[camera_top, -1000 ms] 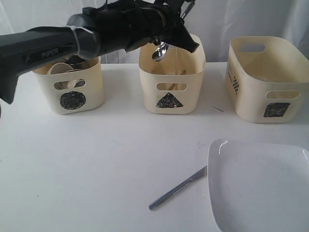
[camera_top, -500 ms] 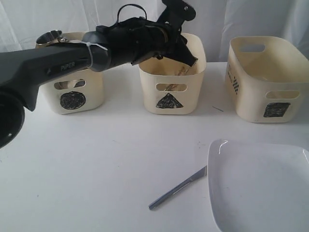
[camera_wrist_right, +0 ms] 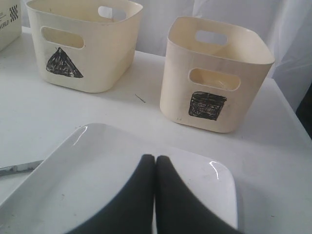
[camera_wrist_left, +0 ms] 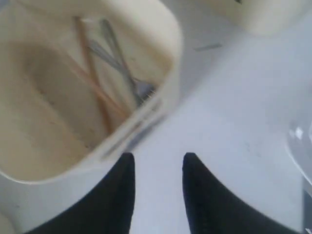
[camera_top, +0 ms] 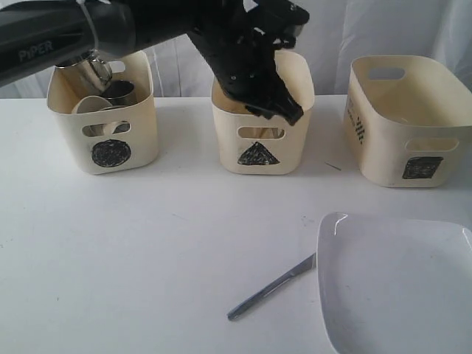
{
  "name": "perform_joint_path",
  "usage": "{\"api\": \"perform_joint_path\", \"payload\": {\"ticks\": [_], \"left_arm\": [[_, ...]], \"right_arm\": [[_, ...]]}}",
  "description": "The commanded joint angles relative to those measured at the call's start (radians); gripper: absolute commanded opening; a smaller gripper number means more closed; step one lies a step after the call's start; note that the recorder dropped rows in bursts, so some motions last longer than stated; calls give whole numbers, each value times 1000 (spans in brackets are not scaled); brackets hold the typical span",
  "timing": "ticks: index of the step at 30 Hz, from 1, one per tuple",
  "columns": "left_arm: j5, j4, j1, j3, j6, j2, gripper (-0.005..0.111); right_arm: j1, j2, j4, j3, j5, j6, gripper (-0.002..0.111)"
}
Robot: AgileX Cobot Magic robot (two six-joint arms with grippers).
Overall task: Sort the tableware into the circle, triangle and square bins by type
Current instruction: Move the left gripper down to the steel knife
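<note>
My left gripper hangs open and empty at the front rim of the triangle bin. The left wrist view looks into that bin, where wooden chopsticks and metal cutlery lie; the left gripper has nothing between its fingers. A knife lies on the table near the large white plate. My right gripper is shut and empty, well above the table. The circle bin holds a steel mug and a small white bowl.
The square bin stands at the back right, also in the right wrist view beside the triangle bin. A white curtain hangs behind the table. The black left arm reaches in from the upper left.
One second ago the left gripper held a spoon above the triangle bin. The spoon has left the gripper, which is now open, and the hand has moved a little lower.
</note>
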Motion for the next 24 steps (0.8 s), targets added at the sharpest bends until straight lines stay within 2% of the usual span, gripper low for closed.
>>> {"api": "perform_joint_path", "payload": {"ticks": [1,7,11,14,16,24], "left_arm": [[160,-80,-26,86,74,-60,38],[191,-158,-54,284,101,-93,39],[169,-204,-103,380,167,-94,47],[133,-205,-131,416,181,-94,57],[116,-207,-141,431,181,-94,60],[88,-243,-145,457,177,-91,61]], "right_arm": [[3,-6,-3,7,-9,1,0],[3,-6,-3,7,-9,1,0],[3,-6,-3,7,-9,1,0],[3,-6,-3,7,-9,1,0],[3,-6,-3,7,-9,1,0],[3,-6,-3,7,-9,1,0]]}}
